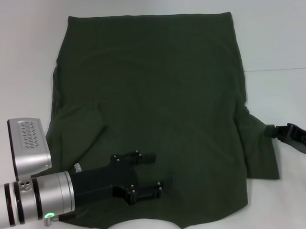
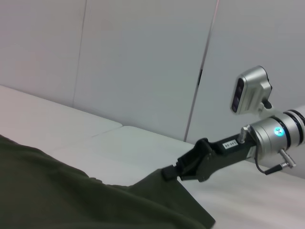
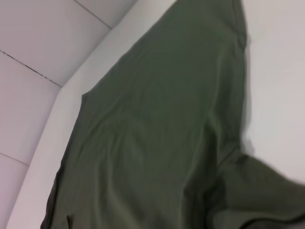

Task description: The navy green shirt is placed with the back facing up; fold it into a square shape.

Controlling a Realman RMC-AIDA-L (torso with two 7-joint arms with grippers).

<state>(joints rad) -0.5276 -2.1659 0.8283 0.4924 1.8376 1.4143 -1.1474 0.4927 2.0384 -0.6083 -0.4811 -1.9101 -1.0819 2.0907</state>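
The large dark olive-green soft cloth shirt lies spread back-up on the white table. The right gripper pinches its sleeve edge; a thin grip may slip. The left gripper, jaws apart and empty, hovers over the collar end and may snag cloth.

1. The navy green shirt ends just inside the near edge of the head view, so its collar end is visible.
2. The left gripper covers the cloth beneath it.
3. The right gripper meets the sleeve; its fingertips are buried in the fabric.
4. The right arm is cropped at the head view's edge.
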